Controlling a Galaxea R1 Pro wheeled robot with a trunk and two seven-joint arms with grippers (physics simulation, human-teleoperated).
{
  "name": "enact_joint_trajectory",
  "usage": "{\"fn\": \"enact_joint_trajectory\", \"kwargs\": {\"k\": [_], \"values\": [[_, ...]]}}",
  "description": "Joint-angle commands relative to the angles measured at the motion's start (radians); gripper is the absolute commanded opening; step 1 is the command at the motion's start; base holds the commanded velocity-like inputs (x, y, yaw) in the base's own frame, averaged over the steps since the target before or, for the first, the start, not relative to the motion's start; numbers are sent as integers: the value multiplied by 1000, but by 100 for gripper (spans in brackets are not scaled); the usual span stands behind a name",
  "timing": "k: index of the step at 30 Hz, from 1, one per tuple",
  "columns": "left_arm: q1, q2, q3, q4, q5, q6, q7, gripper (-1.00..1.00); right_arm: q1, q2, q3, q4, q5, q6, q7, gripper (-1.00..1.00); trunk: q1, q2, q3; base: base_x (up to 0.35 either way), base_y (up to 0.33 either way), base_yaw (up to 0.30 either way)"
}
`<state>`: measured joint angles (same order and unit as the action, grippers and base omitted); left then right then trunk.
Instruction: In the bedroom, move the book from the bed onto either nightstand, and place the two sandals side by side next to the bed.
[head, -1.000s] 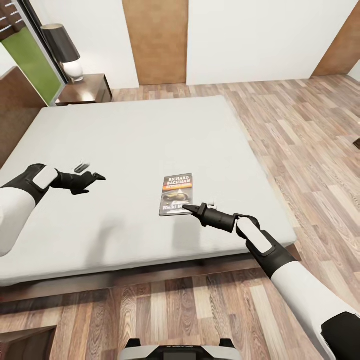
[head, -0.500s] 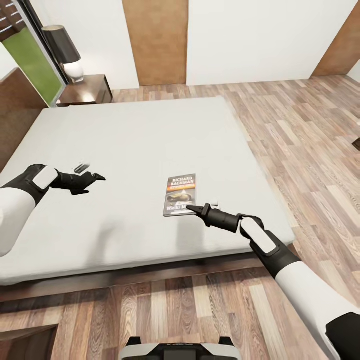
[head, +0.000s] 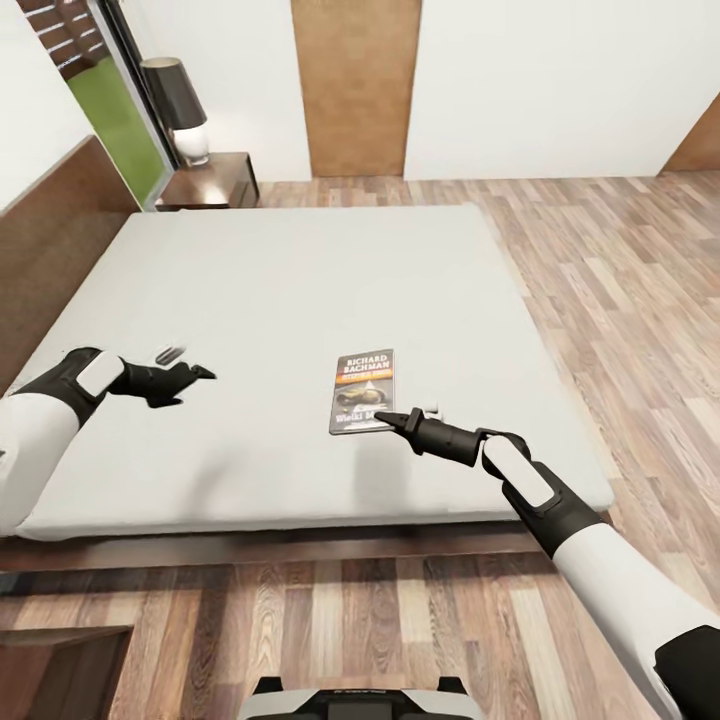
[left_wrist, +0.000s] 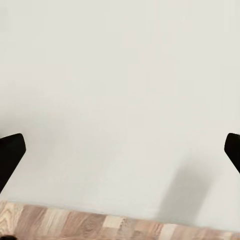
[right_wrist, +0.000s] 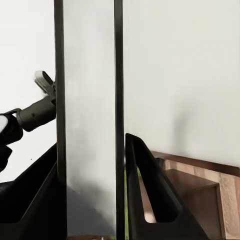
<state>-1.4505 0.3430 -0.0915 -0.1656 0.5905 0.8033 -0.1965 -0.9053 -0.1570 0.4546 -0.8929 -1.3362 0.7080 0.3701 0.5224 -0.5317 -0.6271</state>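
The book, a thin paperback printed "Richard Bachman", is held up in the air above the bed. My right gripper is shut on its near right corner. In the right wrist view the book's page edge fills the gap between the two black fingers of that gripper. My left gripper hovers open over bare mattress to the book's left, and its wrist view shows that gripper with its fingers far apart and nothing between them. One nightstand stands at the bed's far left corner. The sandals are out of view.
A lamp with a dark shade stands on the nightstand, beside a dark-framed window. The brown headboard runs along the bed's left side. Wood-plank floor lies to the right and in front. A dark cabinet corner shows at bottom left.
The head view has swung, so bed, nightstand and lamp now sit further right in the picture. The book has stayed at the right gripper's tips. The left gripper sits slightly lower.
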Motion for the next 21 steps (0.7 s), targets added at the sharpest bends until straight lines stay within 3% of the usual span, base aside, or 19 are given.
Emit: {"fn": "enact_joint_trajectory", "kwargs": {"k": [1,9,18,21], "values": [[18,1,-7,-1,0,1,-7,100,0,-1,3,0,-1,1,3,-100,0,-1,0,0,0,191],[82,0,-8,4,1,-46,-9,100,1,-1,14,0,2,1,3,-100,0,-1,11,0,0,189],[155,-27,-8,52,0,-102,-8,100,4,-2,131,1,46,-2,3,-100,0,-1,23,0,0,181],[162,-30,-8,72,0,-126,-8,100,4,-2,140,2,53,-2,3,-100,0,-1,27,0,0,171]]}}
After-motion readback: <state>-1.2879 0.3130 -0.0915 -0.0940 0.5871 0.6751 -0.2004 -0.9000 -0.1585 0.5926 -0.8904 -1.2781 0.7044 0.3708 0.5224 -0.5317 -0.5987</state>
